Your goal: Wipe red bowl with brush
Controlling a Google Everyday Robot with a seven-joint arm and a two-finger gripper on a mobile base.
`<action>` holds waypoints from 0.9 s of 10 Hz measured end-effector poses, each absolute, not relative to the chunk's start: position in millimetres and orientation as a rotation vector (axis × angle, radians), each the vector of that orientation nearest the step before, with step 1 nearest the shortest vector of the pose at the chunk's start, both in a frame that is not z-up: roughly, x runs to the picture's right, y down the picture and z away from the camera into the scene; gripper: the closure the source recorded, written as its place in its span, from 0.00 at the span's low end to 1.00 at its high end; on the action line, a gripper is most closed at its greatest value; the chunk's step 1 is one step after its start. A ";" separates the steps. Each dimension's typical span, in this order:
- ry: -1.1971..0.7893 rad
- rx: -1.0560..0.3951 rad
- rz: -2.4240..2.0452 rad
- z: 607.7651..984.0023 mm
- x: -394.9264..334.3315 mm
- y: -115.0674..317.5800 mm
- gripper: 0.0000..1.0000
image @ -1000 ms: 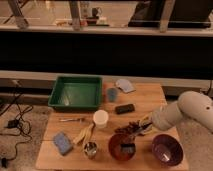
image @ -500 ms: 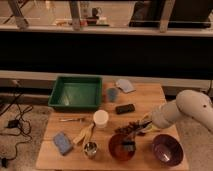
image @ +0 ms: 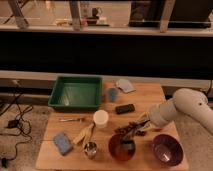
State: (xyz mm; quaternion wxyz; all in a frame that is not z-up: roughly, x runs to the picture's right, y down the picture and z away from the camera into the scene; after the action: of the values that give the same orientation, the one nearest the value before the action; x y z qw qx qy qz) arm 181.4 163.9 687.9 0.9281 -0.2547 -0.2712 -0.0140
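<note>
The red bowl (image: 121, 148) stands at the front of the wooden table (image: 150, 97), just left of the purple bowl. A small dark brush (image: 128, 145) is at my gripper's tip, over the right half of the red bowl. My gripper (image: 131, 130) reaches in from the right on the white arm (image: 182, 107) and hangs just above the bowl's far rim, directly over the brush. It holds the brush.
The purple bowl (image: 166, 149) is right of the red bowl. A black block (image: 125, 108), a white cup (image: 101, 119), a blue cup (image: 113, 94), a green tray (image: 76, 92), a grey cloth (image: 125, 86), a metal cup (image: 90, 148) and a blue sponge (image: 62, 142) also stand on the table.
</note>
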 end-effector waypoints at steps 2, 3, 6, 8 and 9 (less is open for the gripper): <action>-0.557 -0.523 -0.036 691.2 176.5 163.5 0.90; -0.559 -0.525 -0.041 693.9 172.0 163.4 0.90; -0.573 -0.532 -0.063 700.2 152.0 163.2 0.90; -0.584 -0.538 -0.082 702.2 138.0 163.6 0.90; -0.589 -0.541 -0.089 702.1 133.6 164.4 0.90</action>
State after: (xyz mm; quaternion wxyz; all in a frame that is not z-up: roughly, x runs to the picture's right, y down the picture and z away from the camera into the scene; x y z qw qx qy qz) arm 133.6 164.4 702.1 0.9202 -0.2632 -0.2864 -0.0433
